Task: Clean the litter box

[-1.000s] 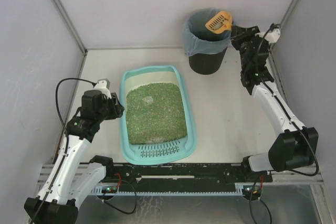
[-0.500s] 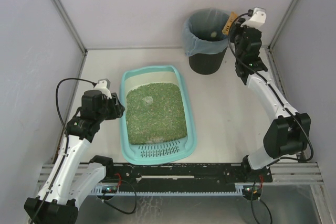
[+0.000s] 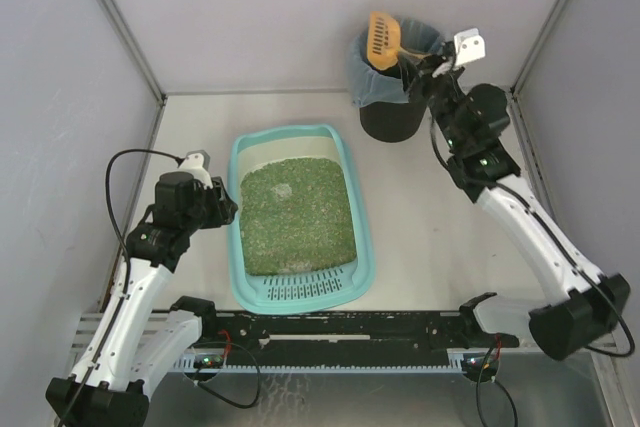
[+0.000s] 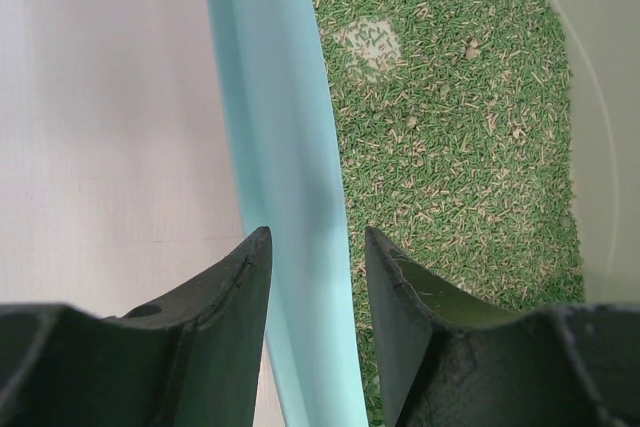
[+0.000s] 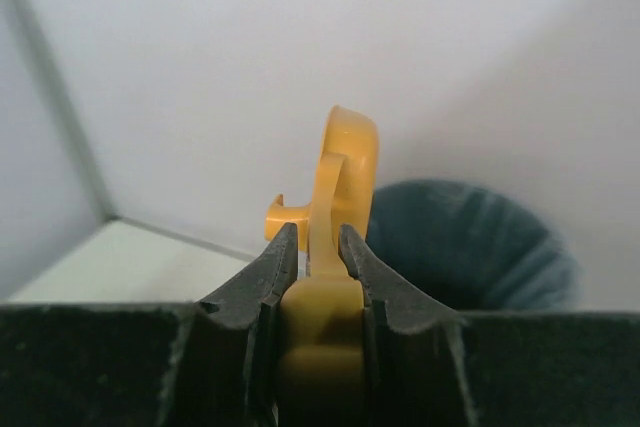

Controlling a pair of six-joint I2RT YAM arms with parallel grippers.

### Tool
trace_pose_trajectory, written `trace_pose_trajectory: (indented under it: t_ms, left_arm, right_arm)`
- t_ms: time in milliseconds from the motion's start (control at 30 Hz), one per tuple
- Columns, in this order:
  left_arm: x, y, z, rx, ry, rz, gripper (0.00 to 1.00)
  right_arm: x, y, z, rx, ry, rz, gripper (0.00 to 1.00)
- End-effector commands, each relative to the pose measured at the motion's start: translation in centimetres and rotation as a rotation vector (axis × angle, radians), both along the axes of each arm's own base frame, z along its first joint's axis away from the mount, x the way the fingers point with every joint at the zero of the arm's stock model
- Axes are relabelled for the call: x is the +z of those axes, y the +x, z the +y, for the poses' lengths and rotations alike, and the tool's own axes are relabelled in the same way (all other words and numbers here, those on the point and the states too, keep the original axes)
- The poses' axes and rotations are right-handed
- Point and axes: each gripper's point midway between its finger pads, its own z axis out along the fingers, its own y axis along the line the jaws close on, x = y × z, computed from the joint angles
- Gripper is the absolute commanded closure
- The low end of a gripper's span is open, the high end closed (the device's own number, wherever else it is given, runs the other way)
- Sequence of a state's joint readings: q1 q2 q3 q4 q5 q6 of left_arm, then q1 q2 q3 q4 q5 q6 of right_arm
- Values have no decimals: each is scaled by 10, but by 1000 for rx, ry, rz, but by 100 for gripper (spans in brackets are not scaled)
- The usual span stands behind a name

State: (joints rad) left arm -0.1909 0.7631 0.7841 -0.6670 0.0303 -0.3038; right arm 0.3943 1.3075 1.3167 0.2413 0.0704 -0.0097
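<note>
The litter box [image 3: 238, 247] lay on the table [image 3: 440, 217] left of centre, its long side running near to far. Its slotted grate [image 3: 305, 290] sat at the near end. Green litter [image 4: 450, 127] filled the rest, with a pale patch [image 4: 372, 44] towards the far end.

The left claw [image 4: 315, 277] hung at the box's left rim, about halfway along. Its fingers [image 4: 225, 297] stood apart, one on the table side and one on the litter side, with the rim passing under the gap. Whether they touched the rim could not be told.

Bare table separated the box from the black bin [image 3: 390, 117], which stood close to the box at the far right by the back wall, lined with a grey-blue bag [image 3: 365, 72].

The right claw [image 5: 318, 257] was raised over the bin's right edge, clamped on the handle of the orange scoop [image 3: 381, 35]. The scoop's slotted head stood up above the bin's far-left rim. In the wrist view the scoop showed edge-on, with the bag's opening to its right.
</note>
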Motion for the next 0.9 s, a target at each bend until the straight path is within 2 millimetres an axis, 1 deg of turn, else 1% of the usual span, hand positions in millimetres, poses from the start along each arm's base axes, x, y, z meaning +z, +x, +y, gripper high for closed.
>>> trace_pose_trajectory:
  t_ms: [0,67,100,167,233,333,400,533,667,700,767,867]
  left_arm:
    - [4,2,-1,-4,-15,-33,53]
    - [4,2,-1,-7,-16,-32,53]
    - [4,2,-2,-8,-18,-32,53]
    - [4,2,-3,-11,-20,-33,53]
    - [4,1,-2,-10,-20,-34,53]
    - [6,1,-2,-10,-20,-40,53]
    - [6,1,-2,-9,-19,-40,53]
    - [5,1,0,1,-13,-39,54]
    - [7,1,4,21,-2,-44,54]
    - [7,1,5,27,0,-47,54]
    - [8,1,7,36,3,-53,54]
    - [11,0,10,54,9,-64,54]
  right_arm:
    - [-2,-60,48,302,127,70,100]
    - [-15,-78,65,374,139,155,100]
    - [-26,-87,73,405,150,221,100]
    - [-41,-107,91,472,142,301,100]
    - [-57,-124,106,504,123,378,100]
    - [-85,-146,122,496,99,499,100]
    - [-105,-154,128,454,82,580,100]
    - [-133,-159,125,297,32,713,100]
    - [-149,-164,129,194,-23,832,100]
    - [-154,-167,128,159,-60,866,100]
    - [-163,-165,131,89,-137,913,100]
    - [-173,-163,139,-13,-256,943,100]
